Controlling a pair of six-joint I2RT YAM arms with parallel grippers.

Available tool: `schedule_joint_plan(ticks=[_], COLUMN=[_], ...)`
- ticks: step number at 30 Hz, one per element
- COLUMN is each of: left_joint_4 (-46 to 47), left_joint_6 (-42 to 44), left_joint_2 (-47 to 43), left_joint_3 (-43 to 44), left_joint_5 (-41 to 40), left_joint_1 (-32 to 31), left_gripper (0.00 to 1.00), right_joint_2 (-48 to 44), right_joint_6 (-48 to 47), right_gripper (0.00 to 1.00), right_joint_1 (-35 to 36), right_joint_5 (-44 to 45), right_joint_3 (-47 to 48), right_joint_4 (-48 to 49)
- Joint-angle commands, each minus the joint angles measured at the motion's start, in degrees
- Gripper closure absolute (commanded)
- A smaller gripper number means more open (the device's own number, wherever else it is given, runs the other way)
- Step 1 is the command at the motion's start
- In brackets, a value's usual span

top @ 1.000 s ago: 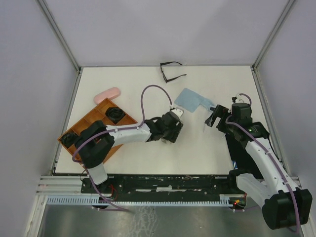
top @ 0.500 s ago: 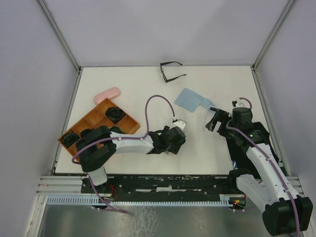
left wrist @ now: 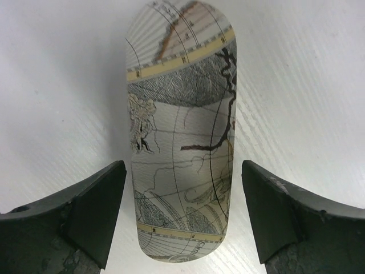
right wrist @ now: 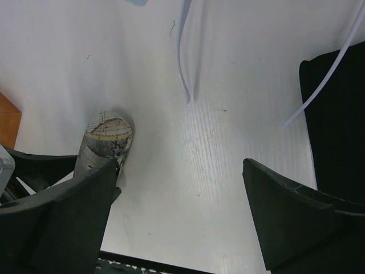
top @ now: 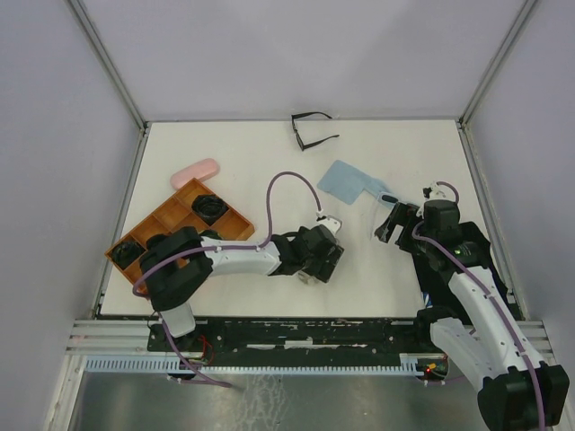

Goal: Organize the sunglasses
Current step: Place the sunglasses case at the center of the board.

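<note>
Entry: map case (left wrist: 179,103) — my left tool (left wrist: 182,191) has just widened off it; it lies free, near centre. My right tool (top: 388,223): wide, empty. Far glasses (top: 313,132) — not yet sorted.

A pair of sunglasses (top: 312,131) lies at the table's (top: 404,144) far edge, the cloth (top: 346,180) nearer, the tray (top: 171,220) far left.

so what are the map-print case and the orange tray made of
The oblong map-print case looks like a rigid shell covered in printed faux leather or fabric: matte, fine grain. The orange compartment tray looks like plastic or wood, evenly matte; unclear which.
</note>
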Motion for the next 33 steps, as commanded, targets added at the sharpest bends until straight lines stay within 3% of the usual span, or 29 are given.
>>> schedule_joint_plan(ticks=[1, 20, 33], left_joint_4=[-0.55, -6.57, -7.57], left_joint_6=[2.99, 13.36, 14.69], left_joint_2=[-0.56, 3.35, 4.79], left_joint_3=[3.85, 10.26, 11.34], left_joint_5=[3.72, 8.5, 8.53], left_joint_1=[2.28, 4.61, 4.63], left_gripper=[0.1, 0.12, 0.33], right_joint_2=[-0.12, 1.04, 1.4], right_joint_6=[0.04, -1.02, -1.11], right_gripper=[0.01, 0.01, 0.01], right_joint_1=[0.08, 0.04, 0.03], right_joint_5=[-1.06, -3.34, -4.14], right_joint_3=[0.14, -0.37, -0.35], right_joint_4=[2.18, 3.3, 3.38])
